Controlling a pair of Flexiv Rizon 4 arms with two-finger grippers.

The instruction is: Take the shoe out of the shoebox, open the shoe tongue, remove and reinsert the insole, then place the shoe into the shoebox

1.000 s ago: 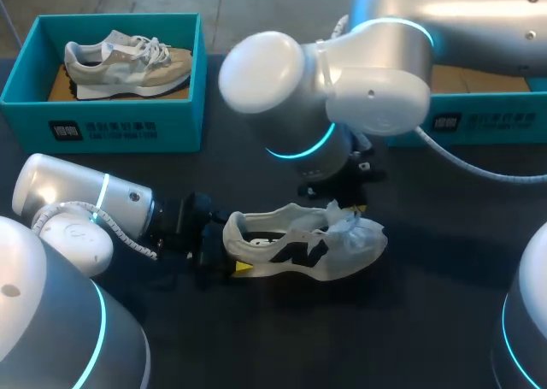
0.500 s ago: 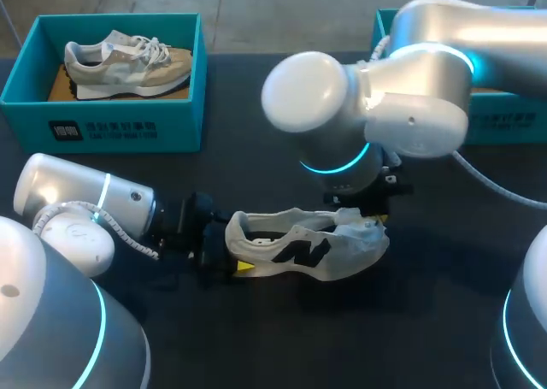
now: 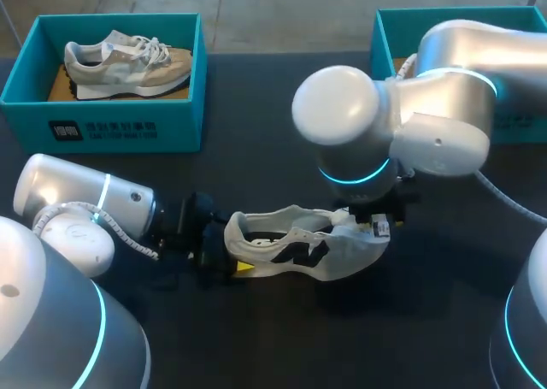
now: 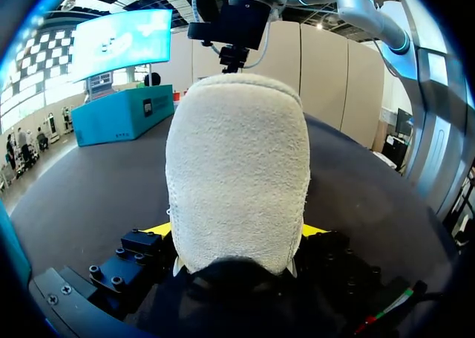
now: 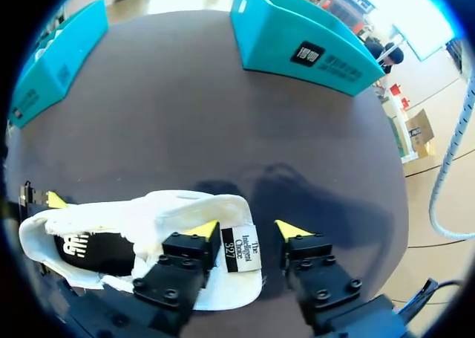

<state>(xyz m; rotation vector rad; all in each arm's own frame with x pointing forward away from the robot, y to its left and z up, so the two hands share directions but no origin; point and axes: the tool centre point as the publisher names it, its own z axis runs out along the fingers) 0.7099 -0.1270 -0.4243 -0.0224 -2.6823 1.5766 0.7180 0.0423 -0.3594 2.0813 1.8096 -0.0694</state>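
White shoe [image 3: 299,250] stands on its sole on the bench [image 3: 256,167], near middle, out of the box, heel to the left, toe to the right. Left hand [image 3: 224,254] grips the heel: in the left wrist view a yellow tip sits on each side of the heel, so it is clamped on the shoe. Right hand [image 5: 246,230] hangs over the toe half with its fingers apart. The tongue [image 5: 236,243] with its label stands up between them, against one finger and clear of the other, so nothing is gripped there.

The teal shoebox [image 3: 402,30] is far right, partly hidden by the right arm, and I cannot tell its contents. A second box [image 3: 111,124] far left holds another shoe [image 3: 128,62].

Step in hand looks like opening the tongue; the insole has not been pulled.

To do it well:
- Keep the left hand firm on the heel so the shoe doesn't slide or roll.
- Close the right fingers on the tongue's free end, low enough to catch fabric and not just the label.
- Pull up and toward the toe, gently.
- Risk: the tongue is soft and may slip, and too hard a pull may drag the whole shoe.
- Open it wide enough that the insole can be reached.
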